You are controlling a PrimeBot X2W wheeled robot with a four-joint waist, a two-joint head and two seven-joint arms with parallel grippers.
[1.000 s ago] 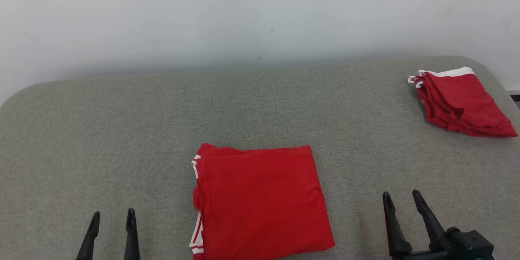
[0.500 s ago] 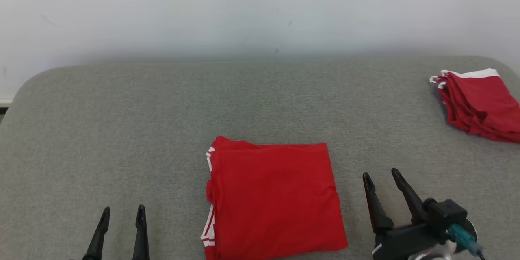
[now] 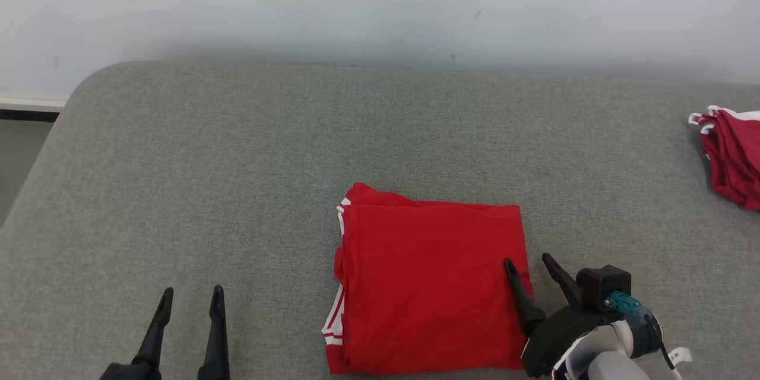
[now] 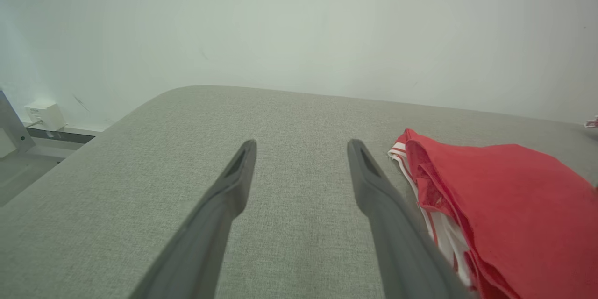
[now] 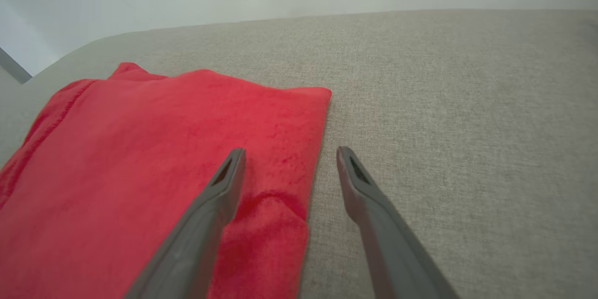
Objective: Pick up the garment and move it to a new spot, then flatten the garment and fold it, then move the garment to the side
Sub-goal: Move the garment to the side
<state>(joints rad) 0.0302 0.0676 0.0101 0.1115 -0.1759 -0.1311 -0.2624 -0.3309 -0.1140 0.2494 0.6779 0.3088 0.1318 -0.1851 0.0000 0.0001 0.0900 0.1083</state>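
The red garment (image 3: pixel 430 285) lies folded into a neat rectangle near the front middle of the grey padded surface (image 3: pixel 237 160), its white-striped edges stacked along the left side. By my judgement the folding is done and only the move to the side is left. The right pincer (image 3: pixel 526 259) stands wide and straddles the garment's right edge, one finger over the cloth and the other over bare surface. That placing suits pinching all the layers at once, though whether a tip touches the cloth is hard to tell. The left pincer (image 3: pixel 193 290), likewise wide and holding nothing, hovers well left of the garment, out of the way. A pile of similar red garments (image 3: pixel 733 154) at the far right likely marks the destination.
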